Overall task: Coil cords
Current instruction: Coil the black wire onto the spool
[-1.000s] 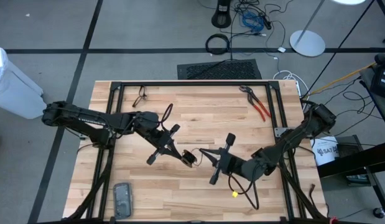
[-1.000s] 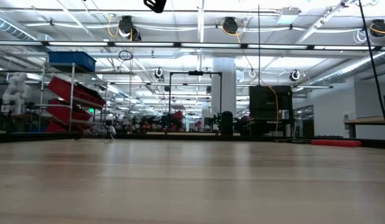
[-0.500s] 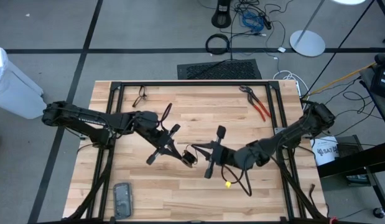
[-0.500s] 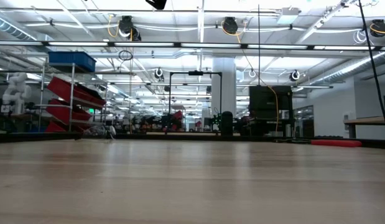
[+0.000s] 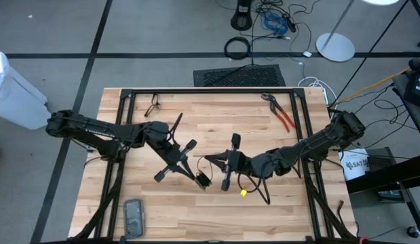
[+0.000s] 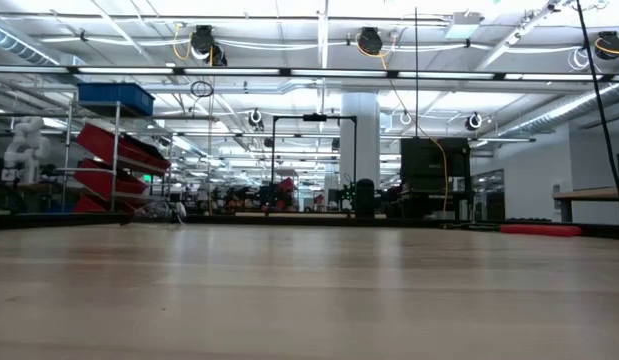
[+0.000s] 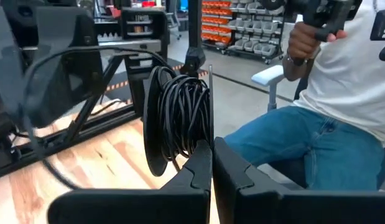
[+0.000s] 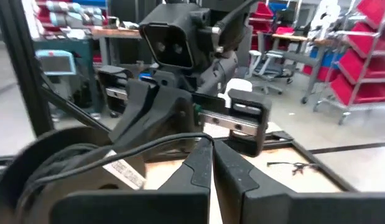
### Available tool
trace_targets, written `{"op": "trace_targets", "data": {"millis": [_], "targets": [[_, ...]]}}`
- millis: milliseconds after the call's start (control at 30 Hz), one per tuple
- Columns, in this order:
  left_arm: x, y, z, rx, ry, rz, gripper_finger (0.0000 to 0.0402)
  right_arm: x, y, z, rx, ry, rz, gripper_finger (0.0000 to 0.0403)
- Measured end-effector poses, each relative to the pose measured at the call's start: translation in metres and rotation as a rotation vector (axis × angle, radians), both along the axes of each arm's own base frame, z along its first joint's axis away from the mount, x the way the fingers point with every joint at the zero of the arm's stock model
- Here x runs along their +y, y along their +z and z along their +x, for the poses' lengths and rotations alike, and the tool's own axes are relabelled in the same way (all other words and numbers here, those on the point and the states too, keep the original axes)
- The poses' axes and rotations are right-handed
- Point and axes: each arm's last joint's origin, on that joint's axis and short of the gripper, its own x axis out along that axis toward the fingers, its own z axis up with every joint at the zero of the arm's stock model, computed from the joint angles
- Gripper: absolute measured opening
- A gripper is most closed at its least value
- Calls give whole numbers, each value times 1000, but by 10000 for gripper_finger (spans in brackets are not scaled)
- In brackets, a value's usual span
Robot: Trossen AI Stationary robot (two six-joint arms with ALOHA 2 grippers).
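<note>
The black cord is mostly wound into a small coil (image 5: 204, 180), which shows large in the left wrist view as an upright bundle (image 7: 176, 118). My left gripper (image 5: 199, 177) is shut on that coil's spool over the table's middle. My right gripper (image 5: 209, 159) is shut on one strand (image 8: 148, 148) that leads off the coil (image 8: 52, 165), just on the coil's far side. A loop of the arm's own cable hangs under my right arm, with a small yellow tag on it. The low view shows neither gripper. My left gripper pinches the rim of one flange of the coil's spool between its two fingers, which point about level. The coil stands upright past the fingertips, held up above the table. My right gripper pinches a single strand of the cord (image 8: 203, 139) between its fingertips, coming in about level from the table's right. The strand lies across the fingers and runs in a gentle curve to the coil.
Red-handled pliers (image 5: 283, 115) lie at the far right and a pair of glasses (image 5: 154, 106) at the far left. A dark flat device (image 5: 134, 217) lies near the front left corner. A seated person (image 7: 316, 118) is beyond the table's edge.
My right gripper has moved toward the table's left edge, closing in on the coil and rolling as it went. The arm's own cable with the yellow tag has followed it leftward. My left gripper has turned a little, and the coil has shifted slightly toward the near edge.
</note>
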Motion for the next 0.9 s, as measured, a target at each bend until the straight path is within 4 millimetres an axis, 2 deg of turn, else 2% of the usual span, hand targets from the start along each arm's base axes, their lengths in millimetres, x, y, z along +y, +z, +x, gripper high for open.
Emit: {"op": "trace_targets", "data": {"millis": [333,667,900], "targets": [[0,-20,24,3,6,-1,2,-2,-4,1,28,29,48,0],[4,-18,28,-48,-2,-16,2,-3,-19,-1,153,17,89,0],[4,-16,28,-73,-3,-17,2,-6,-20,4,162,123,118,0]]}}
